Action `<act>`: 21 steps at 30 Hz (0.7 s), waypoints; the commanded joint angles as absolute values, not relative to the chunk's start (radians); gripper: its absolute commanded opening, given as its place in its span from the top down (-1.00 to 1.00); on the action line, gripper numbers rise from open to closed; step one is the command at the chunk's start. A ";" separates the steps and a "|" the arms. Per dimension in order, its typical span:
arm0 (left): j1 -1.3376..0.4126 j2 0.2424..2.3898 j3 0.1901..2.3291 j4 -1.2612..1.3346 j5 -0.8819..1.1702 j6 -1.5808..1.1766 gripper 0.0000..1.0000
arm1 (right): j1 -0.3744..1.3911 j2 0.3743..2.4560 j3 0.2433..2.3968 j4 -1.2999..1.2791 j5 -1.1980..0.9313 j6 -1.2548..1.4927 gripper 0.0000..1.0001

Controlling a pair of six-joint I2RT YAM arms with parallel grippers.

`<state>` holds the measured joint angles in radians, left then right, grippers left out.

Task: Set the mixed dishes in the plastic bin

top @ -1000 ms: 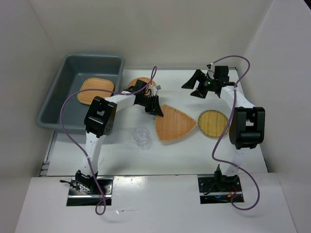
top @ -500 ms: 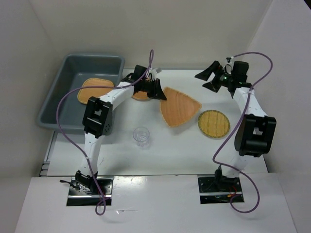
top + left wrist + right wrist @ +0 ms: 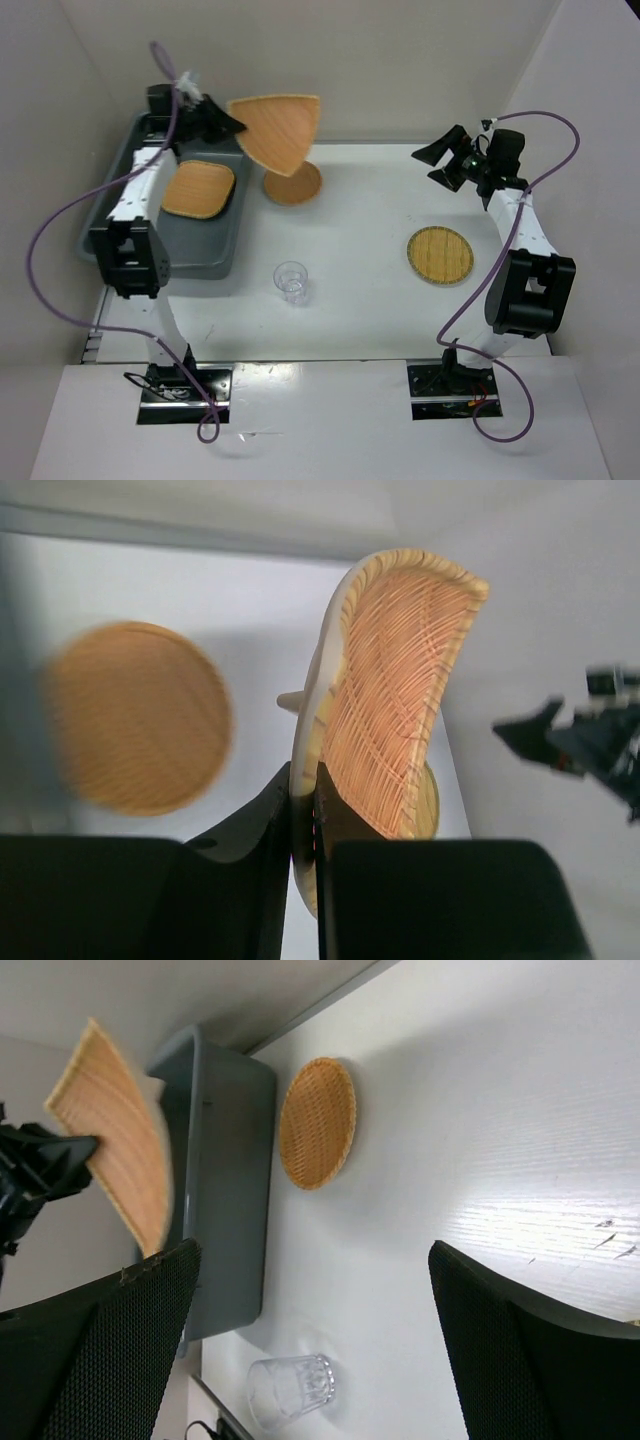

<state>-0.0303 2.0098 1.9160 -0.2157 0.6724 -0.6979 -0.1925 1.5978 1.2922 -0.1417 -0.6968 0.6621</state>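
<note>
The left tool (image 3: pixel 230 124) was closed on one edge of the triangular tray (image 3: pixel 280 130) and held it in the air, tilted nearly on edge. The tray's long axis ran straight out from the jaws, away from the arm. The bin (image 3: pixel 108 215) lay directly beneath the tool, but most of the tray projected past the bin's rim and hung above the round orange tray (image 3: pixel 295 185) on the worktop (image 3: pixel 360 290). By judgement, the coming move turns on this offset: the tray must come back toward the tool's own side until it is over the bin floor before release. The square tray (image 3: pixel 198 190) lay flat in the bin below the tool and would take the load. The right tool (image 3: pixel 440 165) stood open and empty, well apart. The round yellow tray (image 3: pixel 439 256) lay nearest it, and the cup (image 3: pixel 291 280) stood upright between the two arms. Nothing obstructed the path into the bin
</note>
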 commanded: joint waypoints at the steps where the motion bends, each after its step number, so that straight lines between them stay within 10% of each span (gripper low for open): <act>1: 0.135 1.815 1.817 -0.156 0.582 -0.756 1.00 | -0.189 1.565 1.276 -0.106 -0.680 0.663 -0.99; 21: 0.344 1.721 1.459 -0.198 0.186 -0.683 1.00 | -0.189 1.614 1.258 -0.097 -0.689 0.652 -0.99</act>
